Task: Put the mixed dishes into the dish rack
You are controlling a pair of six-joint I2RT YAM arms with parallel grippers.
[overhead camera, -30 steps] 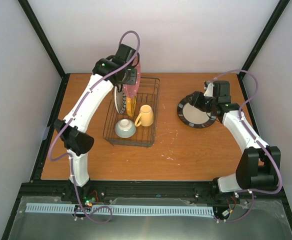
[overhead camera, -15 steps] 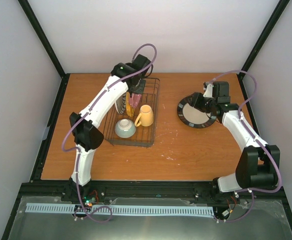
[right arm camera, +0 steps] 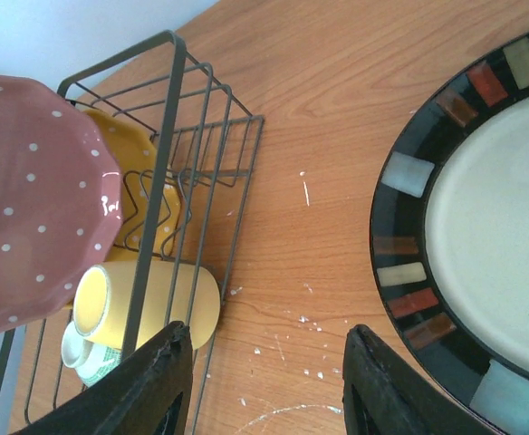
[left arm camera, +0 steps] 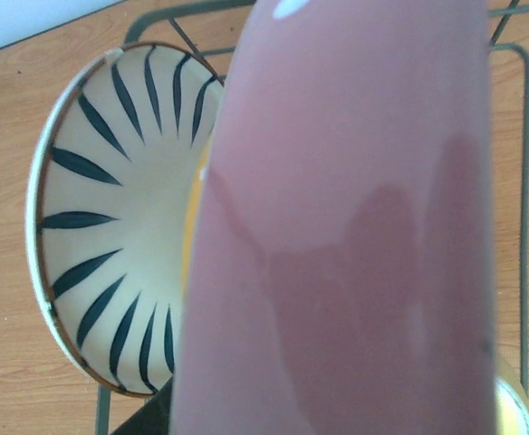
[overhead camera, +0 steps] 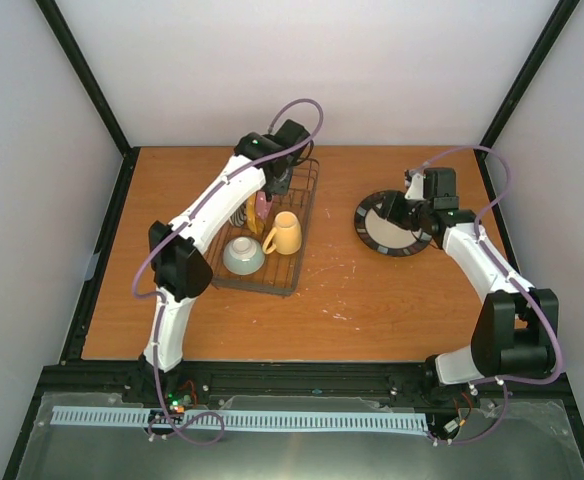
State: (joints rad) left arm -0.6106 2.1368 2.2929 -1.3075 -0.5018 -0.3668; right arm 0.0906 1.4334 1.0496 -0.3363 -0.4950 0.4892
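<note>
Down into the rack since a sec ago: the round pink plate (left arm camera: 355, 227) was held up over the far end, now it stands on edge among the dividers, w/ the left arm folded further over the basket. It sits one over from the white round plate with black radial stripes (left arm camera: 110, 227), faces roughly parallel. The orange-yellow scalloped plate (right arm camera: 142, 149) is between them; can't tell if any touch. The yellow mug (overhead camera: 284, 235) and pale blue-green small bowl (overhead camera: 243, 256) lie nearer you in the same rectangular dark wire dish rack (overhead camera: 255, 289), which looks nudged a little left.

The left gripper (overhead camera: 272, 188) is right over the pink plate, which fills its wrist view and hides the fingers, but it's still clamped. My read: the plate's long axis is upright, so your exit wants to go straight up, not sideways into the orange-yellow one.

Only the round beige plate with dark patterned rim (right arm camera: 491, 227) is outside, on the table well apart from the rack, to its right. The right gripper (right arm camera: 269, 331) is the nearer one by far, part open and holding nothing. The rim lies off to one side of the gap, not btwn the fingers
</note>
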